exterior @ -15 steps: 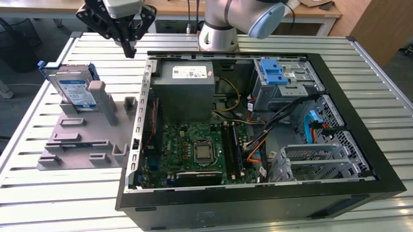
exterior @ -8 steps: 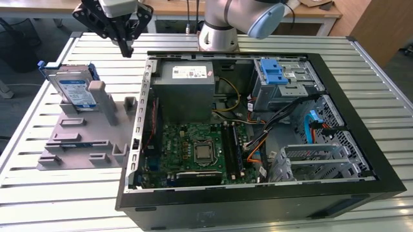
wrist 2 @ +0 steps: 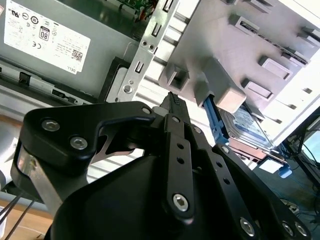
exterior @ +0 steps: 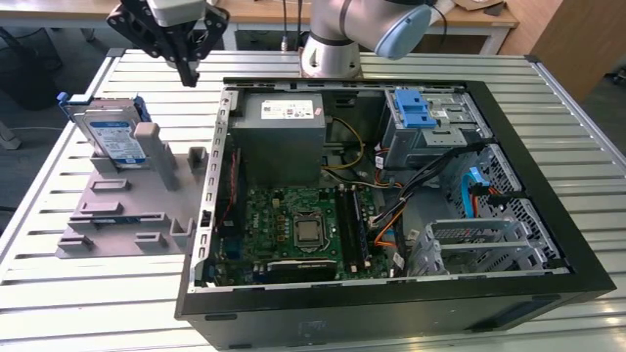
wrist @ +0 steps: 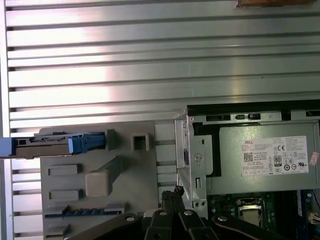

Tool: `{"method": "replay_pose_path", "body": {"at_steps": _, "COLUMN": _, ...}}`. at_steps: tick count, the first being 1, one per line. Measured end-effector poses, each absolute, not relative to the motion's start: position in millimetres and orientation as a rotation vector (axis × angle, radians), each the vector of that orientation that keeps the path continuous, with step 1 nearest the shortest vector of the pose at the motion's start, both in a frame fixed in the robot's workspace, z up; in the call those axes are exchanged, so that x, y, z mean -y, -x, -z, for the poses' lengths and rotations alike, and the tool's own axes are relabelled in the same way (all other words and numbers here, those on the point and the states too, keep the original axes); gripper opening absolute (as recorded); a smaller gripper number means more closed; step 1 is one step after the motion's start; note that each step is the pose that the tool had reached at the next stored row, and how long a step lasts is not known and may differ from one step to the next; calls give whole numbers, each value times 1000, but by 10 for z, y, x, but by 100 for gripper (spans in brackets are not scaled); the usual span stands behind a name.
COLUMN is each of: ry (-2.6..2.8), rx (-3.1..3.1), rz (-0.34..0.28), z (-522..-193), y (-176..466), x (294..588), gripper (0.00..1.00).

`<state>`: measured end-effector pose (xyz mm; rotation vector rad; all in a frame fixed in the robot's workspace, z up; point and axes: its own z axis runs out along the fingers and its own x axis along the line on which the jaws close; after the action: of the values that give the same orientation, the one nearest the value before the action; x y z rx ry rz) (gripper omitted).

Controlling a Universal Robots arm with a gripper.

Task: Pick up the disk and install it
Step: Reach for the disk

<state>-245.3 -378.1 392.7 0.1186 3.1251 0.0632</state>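
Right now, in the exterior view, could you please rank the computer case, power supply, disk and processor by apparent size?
1. computer case
2. power supply
3. disk (partly hidden)
4. processor

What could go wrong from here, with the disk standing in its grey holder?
1. The gripper has its jaws shut; coming down so, it could strike the disk instead of straddling it.
2. The disk stands upright in the grey holder; a sideways pull might jam it.
3. Cables near the drive cage could snag the disk.
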Motion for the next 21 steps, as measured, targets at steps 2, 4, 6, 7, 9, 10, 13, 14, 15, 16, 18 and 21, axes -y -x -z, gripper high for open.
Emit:
{"method": "replay_pose_path", "body": {"at_steps": 2, "ry": -119, "rx": -3133, "rz": -61, "z": -3925, "y": 2457, "x": 3776, "gripper": 11}}
{"method": "replay_pose_path", "body": {"at_steps": 4, "ry": -120, "rx": -3142, "rz": -60, "z": -3923, "y": 2467, "x": 3768, "gripper": 11}}
{"method": "replay_pose_path", "body": {"at_steps": 6, "ry": -120, "rx": -3149, "rz": -60, "z": -3920, "y": 2483, "x": 3759, "gripper": 11}}
{"method": "replay_pose_path", "body": {"at_steps": 7, "ry": -121, "rx": -3152, "rz": -60, "z": -3921, "y": 2494, "x": 3755, "gripper": 11}}
{"method": "replay_pose_path", "body": {"at_steps": 9, "ry": -121, "rx": -3153, "rz": -60, "z": -3919, "y": 2524, "x": 3746, "gripper": 11}}
{"method": "replay_pose_path", "body": {"at_steps": 10, "ry": -121, "rx": -3153, "rz": -60, "z": -3918, "y": 2540, "x": 3742, "gripper": 11}}
{"method": "replay_pose_path", "body": {"at_steps": 13, "ry": -121, "rx": -3153, "rz": -60, "z": -3916, "y": 2592, "x": 3731, "gripper": 11}}
{"method": "replay_pose_path", "body": {"at_steps": 14, "ry": -121, "rx": -3153, "rz": -60, "z": -3916, "y": 2609, "x": 3727, "gripper": 11}}
{"method": "replay_pose_path", "body": {"at_steps": 15, "ry": -121, "rx": -3153, "rz": -60, "z": -3915, "y": 2626, "x": 3724, "gripper": 11}}
{"method": "replay_pose_path", "body": {"at_steps": 16, "ry": -121, "rx": -3153, "rz": -60, "z": -3915, "y": 2644, "x": 3721, "gripper": 11}}
{"method": "replay_pose_path", "body": {"at_steps": 18, "ry": -121, "rx": -3153, "rz": -60, "z": -3914, "y": 2679, "x": 3713, "gripper": 11}}
{"method": "replay_pose_path", "body": {"at_steps": 21, "ry": -121, "rx": -3153, "rz": -60, "z": -3913, "y": 2732, "x": 3700, "gripper": 11}}
